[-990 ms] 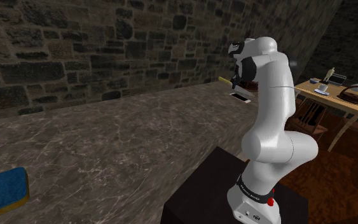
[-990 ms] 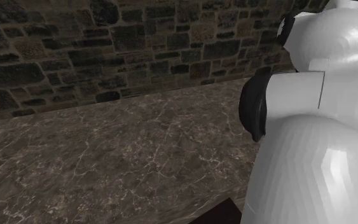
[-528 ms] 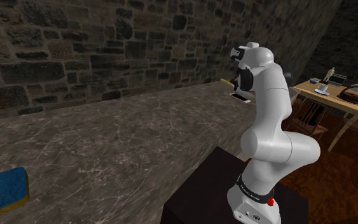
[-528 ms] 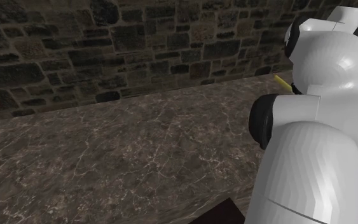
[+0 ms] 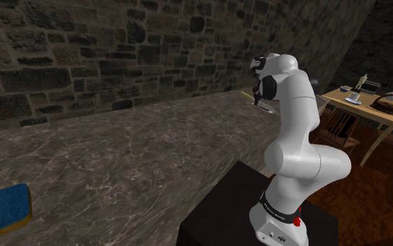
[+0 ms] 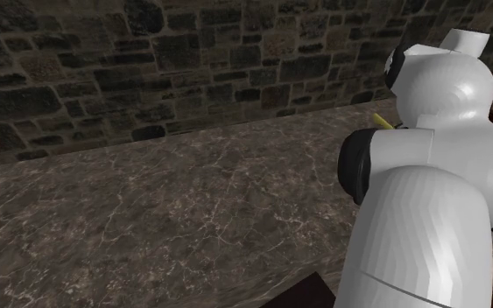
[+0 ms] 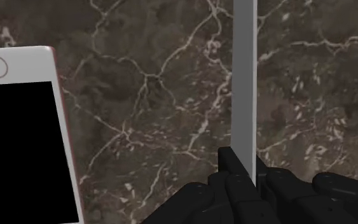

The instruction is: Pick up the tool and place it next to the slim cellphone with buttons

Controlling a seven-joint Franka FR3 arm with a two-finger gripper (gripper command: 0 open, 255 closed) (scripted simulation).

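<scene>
The black two-finger gripper (image 7: 246, 168), clamped on the flat grey tool (image 7: 244, 76), should lower gently (no tilting) beside the white black-screened phone (image 7: 18, 127).

Light is reading dim and even across the stone wall (image 5: 118, 49) and the marbled desk (image 5: 132, 161). The white arm (image 5: 296, 133) is catching the most light, shading softly across its curves. In the wrist view, the desk's pale veins are showing crisp.
</scene>
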